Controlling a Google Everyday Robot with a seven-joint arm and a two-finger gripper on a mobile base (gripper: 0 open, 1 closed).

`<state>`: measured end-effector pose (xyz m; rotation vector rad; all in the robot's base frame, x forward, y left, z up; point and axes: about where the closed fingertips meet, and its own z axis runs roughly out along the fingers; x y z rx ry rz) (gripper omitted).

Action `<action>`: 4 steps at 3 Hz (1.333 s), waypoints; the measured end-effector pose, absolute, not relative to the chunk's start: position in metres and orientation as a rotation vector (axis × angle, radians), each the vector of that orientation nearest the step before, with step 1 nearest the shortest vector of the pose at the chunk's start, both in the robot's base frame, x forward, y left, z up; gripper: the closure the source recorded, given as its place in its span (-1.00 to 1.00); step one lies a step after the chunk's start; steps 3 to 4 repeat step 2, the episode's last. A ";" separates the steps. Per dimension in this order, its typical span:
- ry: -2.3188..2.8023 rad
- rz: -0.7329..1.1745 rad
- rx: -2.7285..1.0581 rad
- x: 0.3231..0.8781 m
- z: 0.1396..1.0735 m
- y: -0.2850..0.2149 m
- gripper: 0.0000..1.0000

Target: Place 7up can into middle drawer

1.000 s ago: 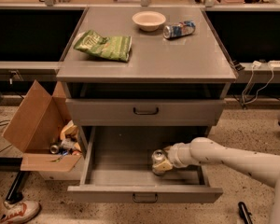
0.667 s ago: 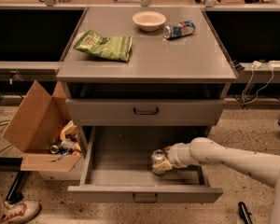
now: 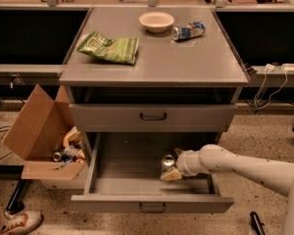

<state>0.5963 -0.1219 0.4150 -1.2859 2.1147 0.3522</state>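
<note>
Aluminium lid facing up toward the camera, the 7up can (image 3: 167,161) stands inside the pulled-out middle drawer (image 3: 112,203), right of centre on the drawer floor. Its long axis runs roughly vertical, perhaps leaning a little. Only the round silver top and a sliver of pale side show; the green markings are too dim to make out.

The gripper (image 3: 173,164) reaches in from the right on its white arm (image 3: 235,164). One tan finger is in front of the can and one behind, and they are wide open, not clamped against its sides.

The drawer above (image 3: 186,117) is closed. On the cabinet top (image 3: 186,62) lie a green chip bag (image 3: 109,48), a pale bowl (image 3: 157,21) and a blue-and-silver can (image 3: 188,31) on its side.
</note>
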 end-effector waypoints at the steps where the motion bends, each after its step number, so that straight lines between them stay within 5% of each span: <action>1: 2.071 0.336 -1.249 0.596 0.443 -0.131 -1.00; 4: 2.026 0.374 -1.184 0.586 0.487 -0.148 -1.00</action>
